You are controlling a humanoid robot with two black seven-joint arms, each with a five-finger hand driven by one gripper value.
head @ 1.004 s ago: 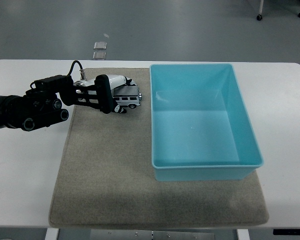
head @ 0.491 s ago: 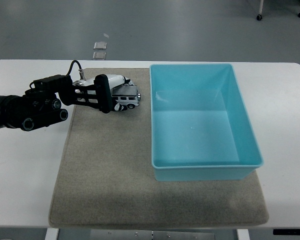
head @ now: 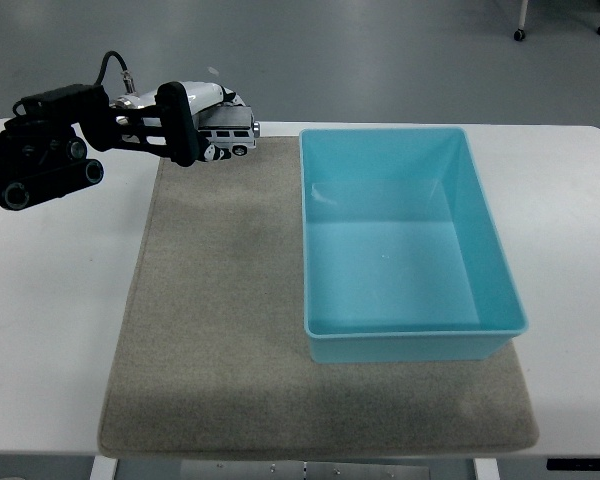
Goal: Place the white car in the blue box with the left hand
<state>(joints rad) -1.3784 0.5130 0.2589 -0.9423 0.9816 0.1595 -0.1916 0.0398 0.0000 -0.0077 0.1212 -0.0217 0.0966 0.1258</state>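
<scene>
My left hand (head: 195, 125) comes in from the left edge and is shut on the white car (head: 227, 132), a small white and silver toy van. It holds the car in the air over the far left corner of the grey mat (head: 220, 320). The blue box (head: 405, 240) stands on the right part of the mat, open side up, with nothing in it. The car is to the left of the box's far left corner and apart from it. The right arm is out of view.
The white table (head: 50, 330) carries the mat and box. Two small clear squares lay on the floor beyond the table; the raised hand now covers that spot. A wheeled leg (head: 520, 30) shows at the top right.
My left hand has lifted the white car off the mat and carried it up and away, toward the table's far edge. The box has not moved.
</scene>
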